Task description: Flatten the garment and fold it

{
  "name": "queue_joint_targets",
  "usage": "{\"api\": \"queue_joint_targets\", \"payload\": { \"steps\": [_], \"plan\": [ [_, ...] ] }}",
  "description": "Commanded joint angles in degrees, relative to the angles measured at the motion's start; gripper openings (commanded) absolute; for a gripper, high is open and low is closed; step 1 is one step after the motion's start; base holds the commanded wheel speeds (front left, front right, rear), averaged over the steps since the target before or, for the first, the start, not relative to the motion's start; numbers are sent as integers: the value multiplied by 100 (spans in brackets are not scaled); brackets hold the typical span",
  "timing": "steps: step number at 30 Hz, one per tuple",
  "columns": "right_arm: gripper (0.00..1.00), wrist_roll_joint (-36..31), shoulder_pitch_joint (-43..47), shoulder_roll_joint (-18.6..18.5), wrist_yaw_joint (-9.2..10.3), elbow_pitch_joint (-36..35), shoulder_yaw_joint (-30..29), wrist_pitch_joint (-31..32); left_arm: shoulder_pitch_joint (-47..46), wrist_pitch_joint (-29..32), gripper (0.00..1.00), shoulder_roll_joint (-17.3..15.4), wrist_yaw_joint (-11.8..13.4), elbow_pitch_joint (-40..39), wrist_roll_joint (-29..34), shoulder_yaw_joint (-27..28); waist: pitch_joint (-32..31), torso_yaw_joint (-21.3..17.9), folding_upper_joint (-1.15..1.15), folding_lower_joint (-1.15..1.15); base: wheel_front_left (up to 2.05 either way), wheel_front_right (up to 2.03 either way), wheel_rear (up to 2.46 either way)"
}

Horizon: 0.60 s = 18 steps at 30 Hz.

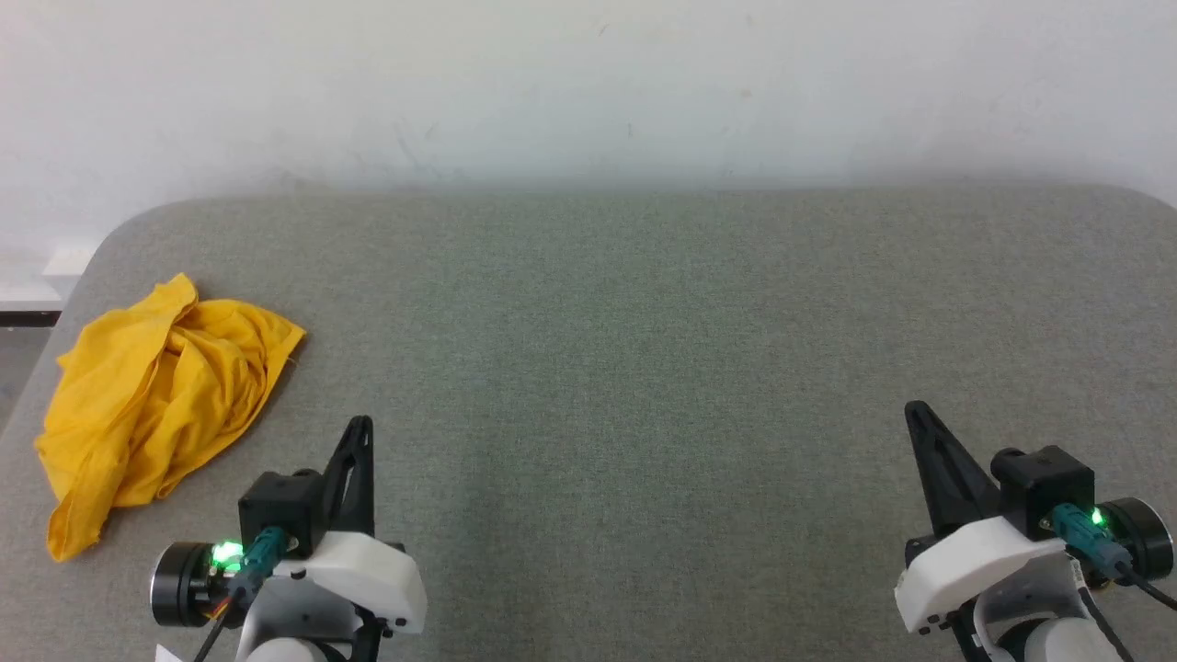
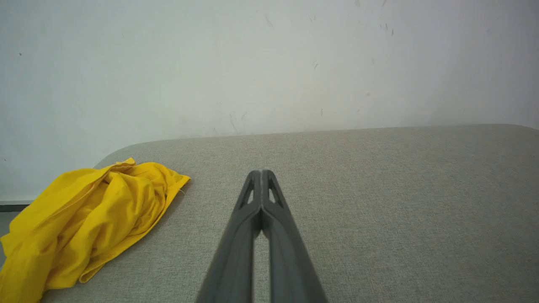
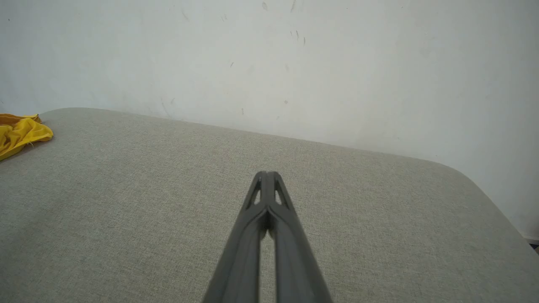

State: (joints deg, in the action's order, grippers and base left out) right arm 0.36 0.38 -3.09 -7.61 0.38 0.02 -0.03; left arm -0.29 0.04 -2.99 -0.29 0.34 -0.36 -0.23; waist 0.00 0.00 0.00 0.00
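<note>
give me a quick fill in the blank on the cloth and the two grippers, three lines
1. The crumpled garment on the grey table is ____ in colour.
2. The left gripper and right gripper both have their jaws ____, holding nothing.
3. The garment lies nearer the ____ one.

Missing words: yellow; shut; left

A grey, fabric-covered table (image 1: pixel 644 349) with rounded far corners. One yellow garment (image 1: pixel 152 395) lies crumpled in a heap on it, right at its left edge.
</note>
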Motion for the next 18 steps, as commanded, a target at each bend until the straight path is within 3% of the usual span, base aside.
{"api": "queue_joint_targets", "payload": {
  "steps": [1, 5, 6, 18],
  "plan": [
    [0, -36, -38, 22, 12, -38, -2, 3, 29, -4, 0, 12, 29, -34, 36, 23, 0, 0, 0, 0, 0, 0, 0],
    [0, -36, -38, 22, 12, -38, -2, 3, 29, -4, 0, 12, 29, -34, 36, 23, 0, 0, 0, 0, 0, 0, 0],
    [100, 2, 0, -1, 0, 3, 0, 0, 0, 1, 100, 0, -1, 2, -1, -3, 0, 0, 0, 0, 0, 0, 0],
    [100, 30, 3, -4, 1, 37, -43, -94, -62, -102, 100, 0, 77, 109, -69, -111, -3, 41, 0, 0, 0, 0, 0]
  ]
}}
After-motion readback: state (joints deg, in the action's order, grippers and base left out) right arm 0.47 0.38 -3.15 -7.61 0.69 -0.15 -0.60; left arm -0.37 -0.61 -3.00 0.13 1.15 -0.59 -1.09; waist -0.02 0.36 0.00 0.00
